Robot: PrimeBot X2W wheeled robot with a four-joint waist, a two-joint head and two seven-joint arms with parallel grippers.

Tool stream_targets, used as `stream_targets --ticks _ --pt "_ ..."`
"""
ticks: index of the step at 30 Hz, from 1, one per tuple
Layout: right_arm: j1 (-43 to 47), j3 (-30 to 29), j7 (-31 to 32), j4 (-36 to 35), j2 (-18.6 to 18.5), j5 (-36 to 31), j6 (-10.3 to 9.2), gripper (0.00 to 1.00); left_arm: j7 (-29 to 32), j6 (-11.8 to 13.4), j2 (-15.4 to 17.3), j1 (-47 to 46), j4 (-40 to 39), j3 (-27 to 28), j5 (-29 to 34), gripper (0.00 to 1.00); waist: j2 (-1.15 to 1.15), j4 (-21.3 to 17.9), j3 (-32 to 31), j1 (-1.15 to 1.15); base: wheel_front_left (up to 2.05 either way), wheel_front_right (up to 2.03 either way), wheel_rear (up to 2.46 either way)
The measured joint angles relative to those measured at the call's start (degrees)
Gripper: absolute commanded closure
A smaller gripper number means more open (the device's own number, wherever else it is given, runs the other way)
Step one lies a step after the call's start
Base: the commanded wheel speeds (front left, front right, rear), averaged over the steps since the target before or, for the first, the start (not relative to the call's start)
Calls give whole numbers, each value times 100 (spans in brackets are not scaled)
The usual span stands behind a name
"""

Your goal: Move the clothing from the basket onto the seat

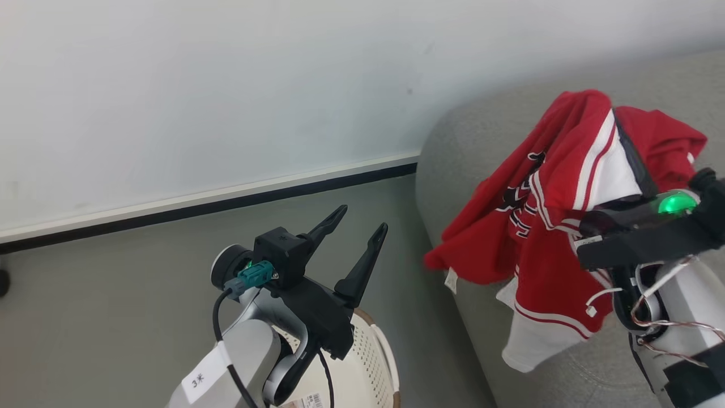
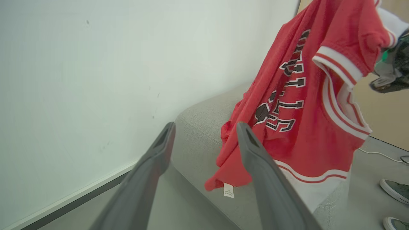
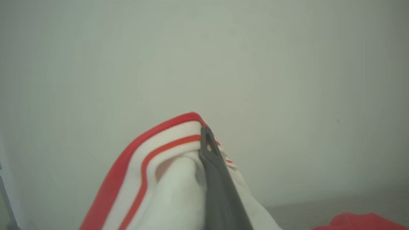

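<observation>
I'd call this roughly midway. The red-and-white clothing (image 1: 538, 226) is out of the basket (image 1: 380, 351) and hangs at the right of the head frame, over the rounded corner of the seat (image 1: 464, 147). The right jaws are clamped on its striped edge. The left jaws are spread wide and empty, lower centre above the basket. What's left is letting it go onto the seat. Can't tell if the basket holds more.
</observation>
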Motion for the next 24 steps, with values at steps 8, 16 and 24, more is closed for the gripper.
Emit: stream_targets --ticks 8,16,24 --pt "508 -304 -5 -1239 -138 -220 -124 100 -53 8 94 71 -203 16 9 0 0 -421 48 0 0 0 0" --pt "882 -632 -5 -2071 -253 -367 -250 100 -43 53 118 82 -372 -2 21 0 0 -900 111 0 0 0 0" --pt "1112 -979 -7 -2602 -309 -414 -331 100 -8 91 152 83 -506 -23 88 0 0 -1378 232 0 0 0 0"
